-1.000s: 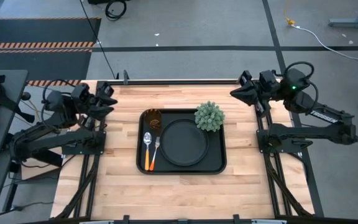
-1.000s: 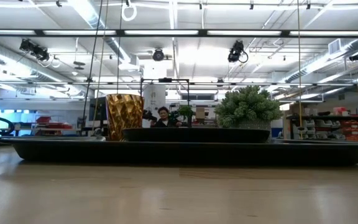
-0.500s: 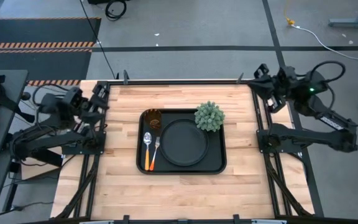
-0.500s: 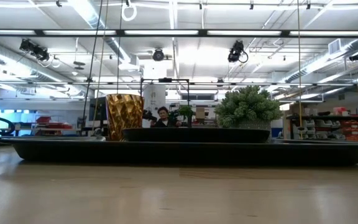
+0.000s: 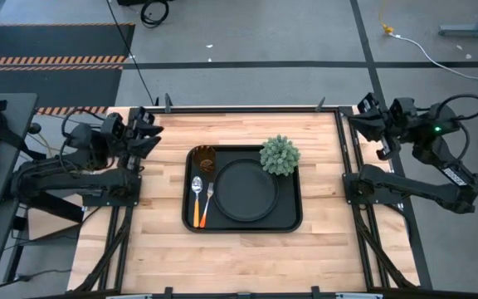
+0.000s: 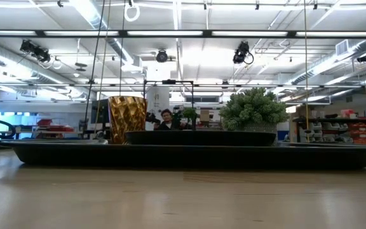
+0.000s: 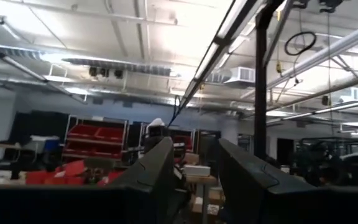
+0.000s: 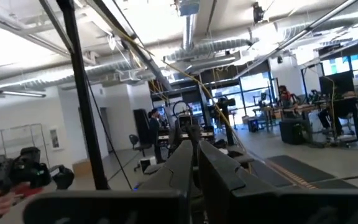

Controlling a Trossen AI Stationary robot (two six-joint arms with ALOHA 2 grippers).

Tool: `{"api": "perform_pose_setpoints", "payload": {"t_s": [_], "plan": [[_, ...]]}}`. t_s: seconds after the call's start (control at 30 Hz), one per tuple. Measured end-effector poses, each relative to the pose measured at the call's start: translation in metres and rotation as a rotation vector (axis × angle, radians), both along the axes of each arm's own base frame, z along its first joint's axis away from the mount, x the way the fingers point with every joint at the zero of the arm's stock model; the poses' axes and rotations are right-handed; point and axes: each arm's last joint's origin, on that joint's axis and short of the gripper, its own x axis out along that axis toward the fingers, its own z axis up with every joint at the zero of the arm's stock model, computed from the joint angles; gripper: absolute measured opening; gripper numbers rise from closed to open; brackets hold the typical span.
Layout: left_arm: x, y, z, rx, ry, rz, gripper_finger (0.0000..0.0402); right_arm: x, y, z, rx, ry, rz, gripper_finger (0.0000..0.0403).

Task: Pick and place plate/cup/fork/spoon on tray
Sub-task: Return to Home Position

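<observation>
The black tray [image 5: 287, 218] lies in the middle of the table. On it the round black plate [image 5: 245, 191] lies flat in the middle. The amber cup [image 5: 203, 157] stands in its far left corner. The spoon [image 5: 197, 199] and the fork [image 5: 207, 199] lie side by side left of the plate, orange handles toward the near edge. In the low view the cup [image 6: 127, 119] stands upright above the tray's rim [image 6: 189, 156]. My left gripper [image 5: 149, 133] hovers open at the table's left edge, high and empty. My right gripper [image 5: 360, 114] is shut over the far right corner.
A green plant ball [image 5: 280, 154] sits on the tray's far right corner next to the plate. Bare wood lies around the tray on all sides. A rail runs along the table's far edge [image 5: 247, 108]. A person [image 6: 166, 118] shows far off in the room.
My right gripper has drawn back from over the table toward its far right corner, staying shut. My left gripper has swung a little at the left edge and stayed open. The things on the tray have kept still.
</observation>
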Motion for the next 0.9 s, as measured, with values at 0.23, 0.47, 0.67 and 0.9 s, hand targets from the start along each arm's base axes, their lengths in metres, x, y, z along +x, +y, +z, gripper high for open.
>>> {"api": "perform_pose_setpoints", "payload": {"t_s": [0.23, 0.47, 0.67, 0.9], "plan": [[-0.007, -0.007, 0.003, 0.029, -0.023, -0.063, 0.0128, 0.000, -0.002, 0.000, 0.012, -0.008, -0.051, 0.0032], [-0.031, -0.012, 0.001, 0.005, -0.002, -0.101, 0.0128, 0.004, -0.005, 0.000, 0.032, -0.002, -0.076, 0.0032], [-0.052, -0.017, 0.001, 0.035, -0.025, -0.101, 0.0128, 0.017, -0.010, -0.001, 0.051, 0.000, -0.067, 0.0032], [-0.073, -0.021, 0.002, 0.081, -0.096, -0.056, 0.0128, 0.036, -0.015, -0.039, 0.092, -0.190, -0.006, 0.0032]]}}
